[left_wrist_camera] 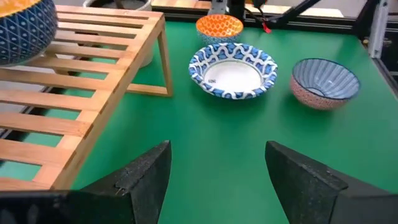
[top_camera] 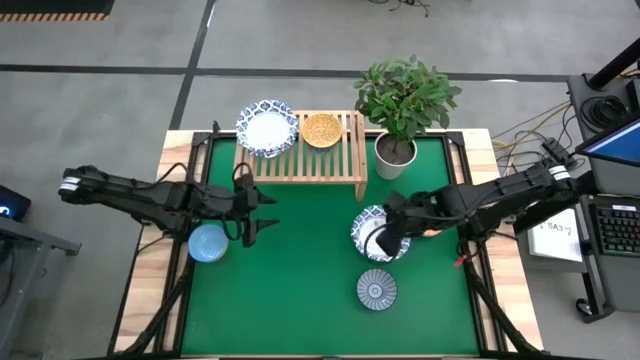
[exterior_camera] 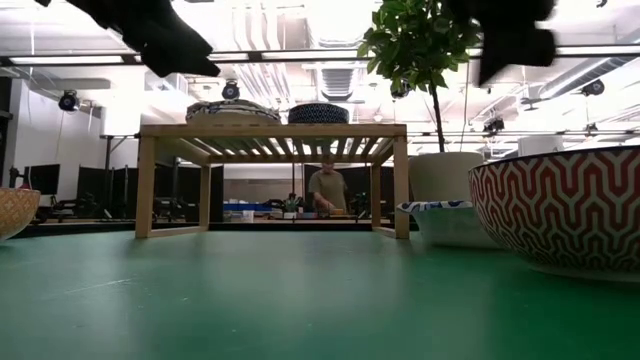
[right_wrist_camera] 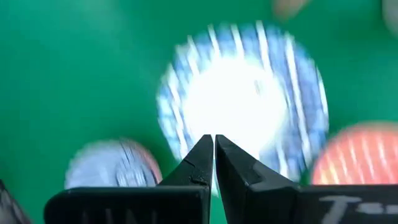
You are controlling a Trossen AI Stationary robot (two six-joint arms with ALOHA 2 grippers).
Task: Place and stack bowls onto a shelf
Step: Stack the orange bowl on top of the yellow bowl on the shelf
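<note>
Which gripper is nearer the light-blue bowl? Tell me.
Left. The left gripper hangs open just beside the light-blue bowl, at the mat's left edge. The right gripper, shut, is across the mat over the blue-rimmed white bowl.

- The shelf (top_camera: 305, 160) stands at the table's (top_camera: 300, 290) far edge, two bowls (top_camera: 267, 129) on top.
- A plant pot (top_camera: 396, 150) sits right of it.
- Three bowls, possibly four, lie on the table.
</note>
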